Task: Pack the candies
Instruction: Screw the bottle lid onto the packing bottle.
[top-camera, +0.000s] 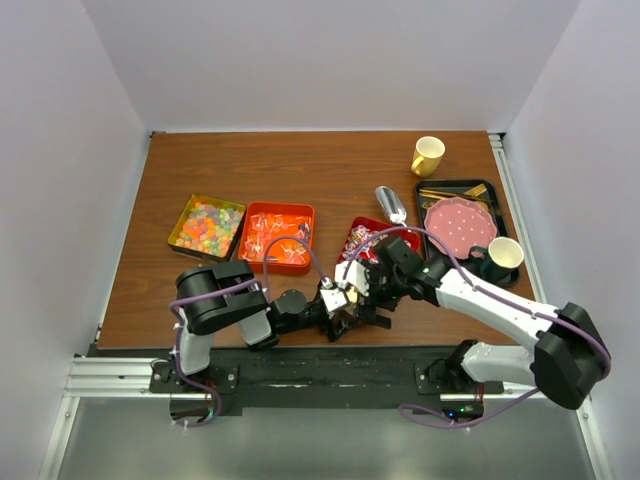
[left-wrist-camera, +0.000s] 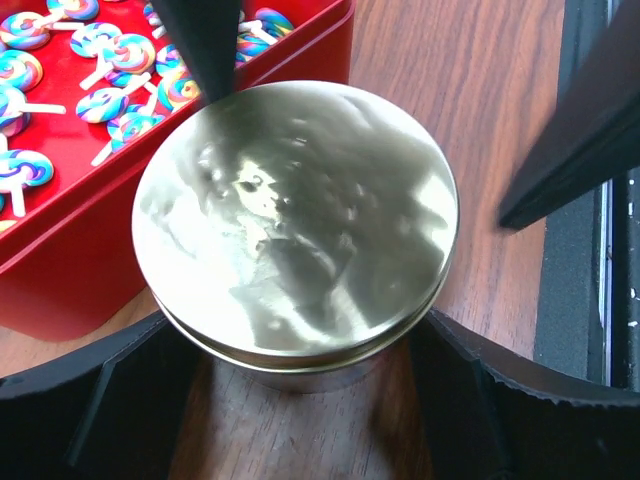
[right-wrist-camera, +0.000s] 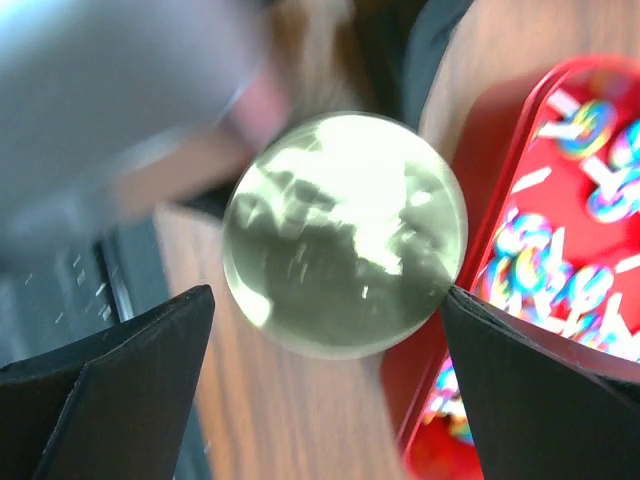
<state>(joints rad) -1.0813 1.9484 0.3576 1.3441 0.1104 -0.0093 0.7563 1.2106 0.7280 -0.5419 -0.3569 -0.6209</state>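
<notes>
Gold tin (left-wrist-camera: 295, 220) is clamped by the left gripper (left-wrist-camera: 295, 335), lid on, directly under the wide-spread, empty right gripper (right-wrist-camera: 330, 300); swirly candies (left-wrist-camera: 60, 110) are piled in the red tray (left-wrist-camera: 80, 290) just beyond, far side.

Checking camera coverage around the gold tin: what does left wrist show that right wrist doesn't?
Left wrist only: the side wall of the round gold metal tin below its lid, clamped by the left gripper. Right wrist only: a blurred grey shape, likely the left arm. Both: the shiny lid top, the open right gripper straddling it, the red rectangular tray of swirled lollipop candies, the brown wooden table.
</notes>
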